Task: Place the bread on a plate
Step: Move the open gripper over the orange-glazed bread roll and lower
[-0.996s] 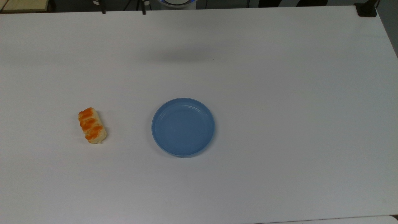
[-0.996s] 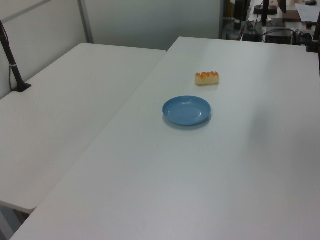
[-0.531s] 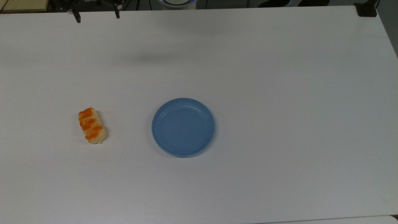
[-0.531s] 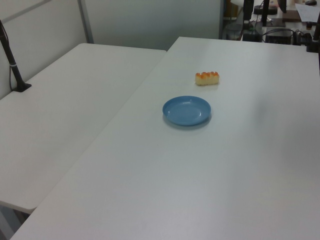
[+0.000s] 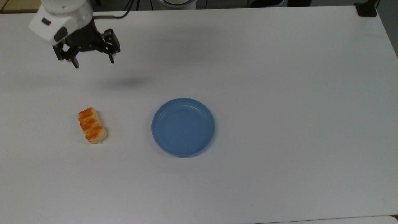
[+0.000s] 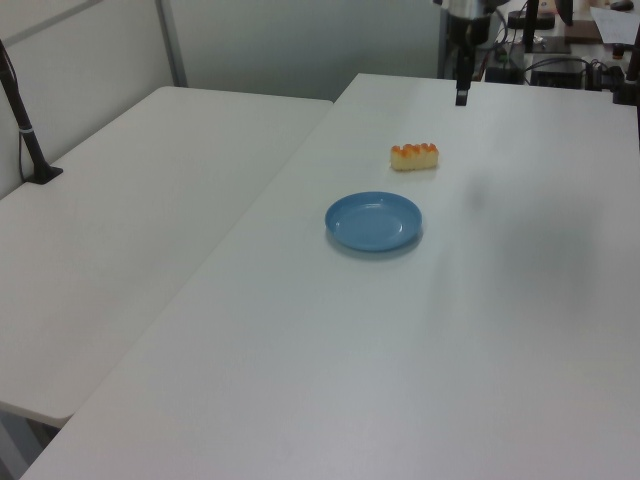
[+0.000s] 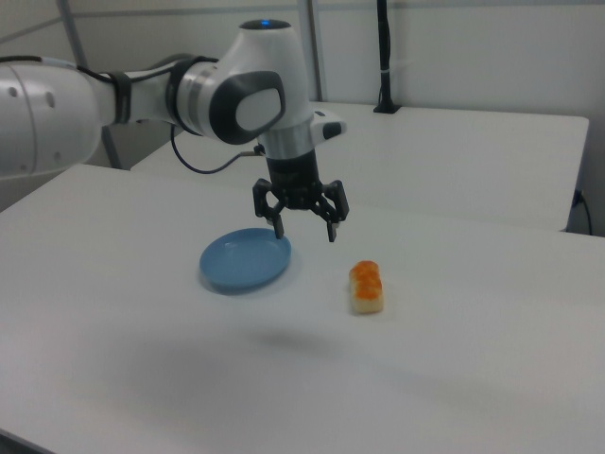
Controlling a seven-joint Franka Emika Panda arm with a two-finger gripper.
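Flat on table, bread [image 5: 91,125] lengthwise near-vertical in top view, gripper [image 5: 93,63] fingers apart.

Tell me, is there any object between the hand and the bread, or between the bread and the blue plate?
Nothing visible is in the way. The hand hangs open above the bare white table, apart from the bread. Only bare tabletop separates the bread and the empty blue plate.

Bright even light, soft shadows on the table [image 5: 279,77].
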